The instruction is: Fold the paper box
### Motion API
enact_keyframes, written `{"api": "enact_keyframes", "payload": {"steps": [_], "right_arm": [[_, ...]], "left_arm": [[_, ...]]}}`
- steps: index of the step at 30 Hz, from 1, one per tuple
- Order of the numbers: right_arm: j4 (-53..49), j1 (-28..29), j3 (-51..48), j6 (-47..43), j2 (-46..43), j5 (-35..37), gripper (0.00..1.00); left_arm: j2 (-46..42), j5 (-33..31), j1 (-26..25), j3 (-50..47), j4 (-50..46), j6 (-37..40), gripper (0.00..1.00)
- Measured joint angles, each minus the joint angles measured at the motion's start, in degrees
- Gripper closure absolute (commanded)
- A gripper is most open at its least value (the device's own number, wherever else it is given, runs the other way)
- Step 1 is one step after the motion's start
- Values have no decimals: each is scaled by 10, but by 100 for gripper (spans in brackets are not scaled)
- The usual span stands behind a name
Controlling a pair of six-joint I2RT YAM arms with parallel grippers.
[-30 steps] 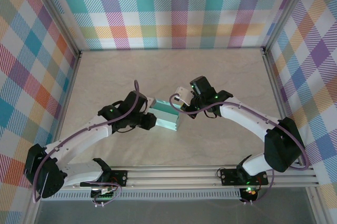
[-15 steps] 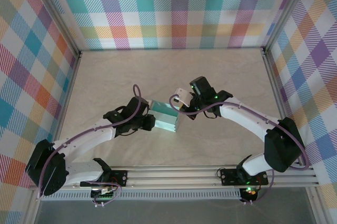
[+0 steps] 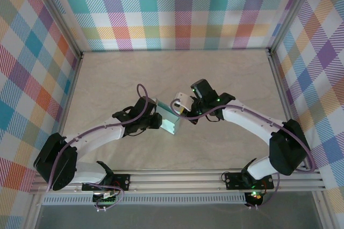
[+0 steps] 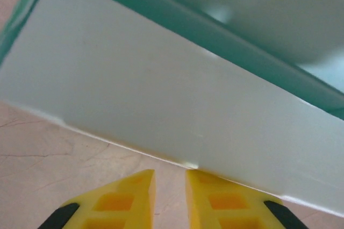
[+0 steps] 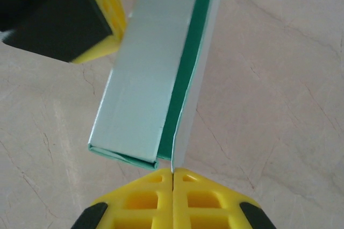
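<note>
- You have the paper box (image 3: 168, 118) near the middle of the table (image 3: 226, 73), between the two grippers. Bare tabletop lies open all round it. The plaid walls (image 3: 177, 8) stand well apart on the far, left and right sides, and the rail (image 3: 183, 178) runs along the near edge
- From the right wrist, the box (image 5: 145, 78) shows a pale outer panel, a dark green inside and a thin pale panel on the right, whose lower edge runs down into the finger seam
- Your right gripper (image 5: 172, 197) is pressed closed on that thin panel's edge (no gap shows between the yellow fingers)
- Your left gripper (image 4: 170, 197) sits just below the box's long pale wall (image 4: 161, 94). Its fingers are a narrow gap apart with only tabletop between them
- Both arms reach inward from the near edge with elbows bowed outward, and the left gripper (image 3: 155, 122) and right gripper (image 3: 181, 112) meet at the box
- From above, the wrists cover parts of the box, so you cannot tell how its flaps lie. The left wrist view cuts the box off at the top and right
</note>
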Motion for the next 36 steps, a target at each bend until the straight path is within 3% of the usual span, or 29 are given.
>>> {"api": "enact_keyframes", "payload": {"steps": [8,15,23,29,32,36], "right_arm": [[-4,15,21,33,17,20,100],[-4,21,22,48,18,59,100],[-1,23,22,58,18,60,86],[8,24,21,70,17,34,63],[15,24,19,78,17,23,45],[23,24,18,91,16,15,37]], "left_arm": [[22,-6,-1,7,24,-22,75],[23,-6,-1,7,36,-30,67],[7,-25,-2,7,28,-27,67],[-14,-36,-2,0,19,-27,67],[-17,-37,-2,-8,19,-27,67],[-21,-41,-2,-18,17,-27,67]]}}
